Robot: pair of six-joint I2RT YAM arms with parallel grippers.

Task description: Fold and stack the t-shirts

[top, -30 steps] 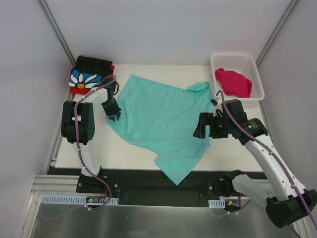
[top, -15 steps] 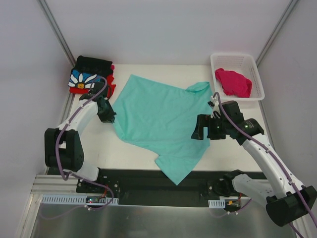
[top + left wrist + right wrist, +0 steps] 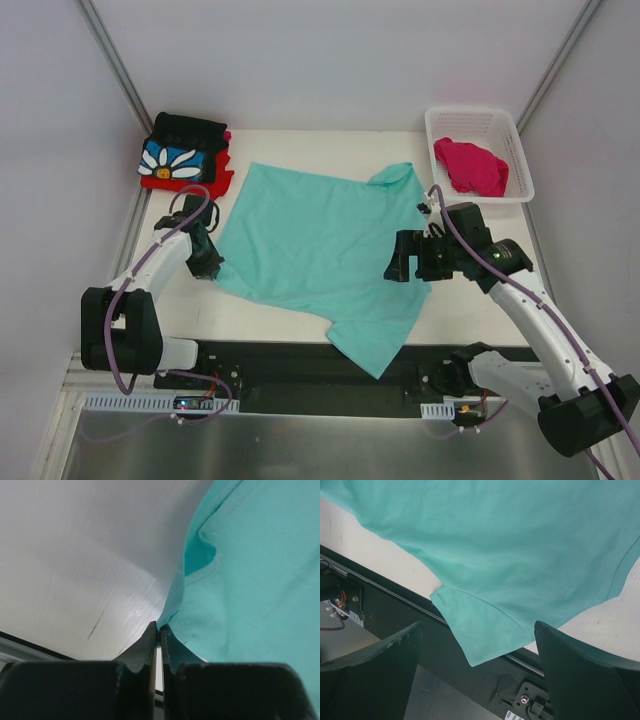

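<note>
The left gripper (image 3: 159, 630) has its jaws pinched shut on the edge of the mint-teal t-shirt (image 3: 260, 580). In the left wrist view a thin fold of the hem comes up from between the two fingertips. From there the cloth spreads away to the right of the jaws, with a small raised pucker just beyond the tips. To the left of the jaws is bare white table (image 3: 75, 555).

From above, this left gripper (image 3: 205, 262) sits at the shirt's left corner, and the mint-teal t-shirt (image 3: 320, 240) lies spread flat from it across the middle of the table (image 3: 260, 310).

The right gripper (image 3: 477, 625) has its jaws spread wide and holds nothing. In its wrist view the mint-teal t-shirt (image 3: 520, 540) fills the space ahead of the fingers. One sleeve lies in line with the gap between them and hangs past the table's near edge over the dark rail. From above, the right gripper (image 3: 400, 258) is over the shirt's right side.

Farther out, beyond the left jaws at the far left corner, lies a folded pile. It has a black daisy t-shirt (image 3: 180, 150) on top of a red t-shirt (image 3: 215, 182). Beyond the right jaws, at the far right corner, a white basket (image 3: 431, 125) holds a crumpled magenta t-shirt (image 3: 470, 165).
</note>
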